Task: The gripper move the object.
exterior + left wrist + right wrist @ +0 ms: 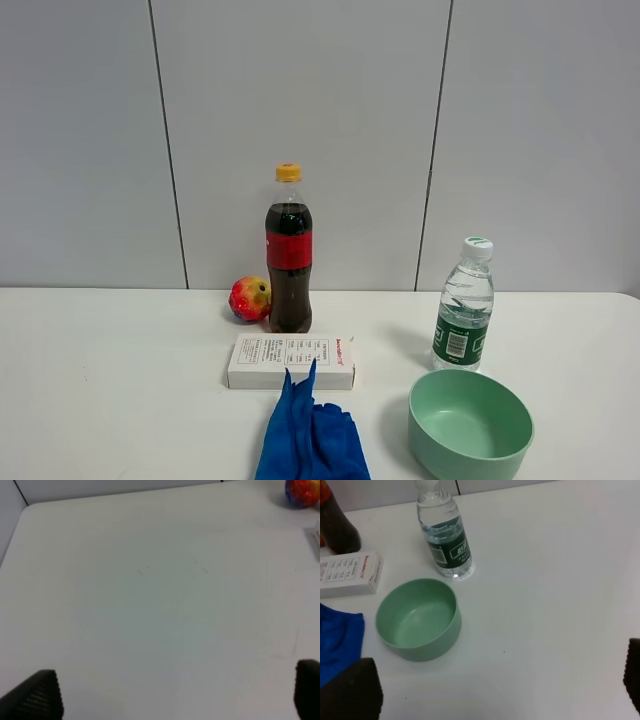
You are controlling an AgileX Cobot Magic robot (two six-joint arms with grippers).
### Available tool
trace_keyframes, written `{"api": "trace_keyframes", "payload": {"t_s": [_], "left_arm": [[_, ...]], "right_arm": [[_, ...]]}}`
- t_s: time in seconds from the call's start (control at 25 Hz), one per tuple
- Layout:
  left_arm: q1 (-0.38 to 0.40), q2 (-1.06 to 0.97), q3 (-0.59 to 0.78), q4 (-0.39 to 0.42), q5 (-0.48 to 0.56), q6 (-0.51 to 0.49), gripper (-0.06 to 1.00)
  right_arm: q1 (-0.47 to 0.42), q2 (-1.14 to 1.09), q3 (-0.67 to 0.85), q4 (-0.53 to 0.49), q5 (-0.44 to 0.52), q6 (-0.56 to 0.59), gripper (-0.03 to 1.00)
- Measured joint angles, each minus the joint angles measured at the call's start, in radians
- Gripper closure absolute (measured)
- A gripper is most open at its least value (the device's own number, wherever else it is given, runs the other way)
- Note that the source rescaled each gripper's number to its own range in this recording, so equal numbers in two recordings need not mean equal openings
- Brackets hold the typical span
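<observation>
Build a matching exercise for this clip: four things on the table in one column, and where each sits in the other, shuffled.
Things:
1. cola bottle
2. apple
3. water bottle
4. blue cloth

Places:
A. at the near edge, in front of the white box
B. just behind the green bowl
C. upright behind the white box
D. close beside the cola bottle, on its left in the high view

Pairs: 1-C, 2-D, 3-B, 4-A

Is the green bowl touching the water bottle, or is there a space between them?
Apart. The right wrist view shows a strip of bare white table between the green bowl and the base of the water bottle.
</observation>
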Motion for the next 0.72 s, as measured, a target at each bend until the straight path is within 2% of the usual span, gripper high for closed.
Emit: {"api": "trace_keyframes", "payload": {"t_s": [0.72], "left_arm": [[0.000, 0.000, 0.000, 0.000, 0.000, 0.001, 0.11]], "right_arm": [[0.000, 0.000, 0.000, 0.000, 0.000, 0.000, -0.03]]}}
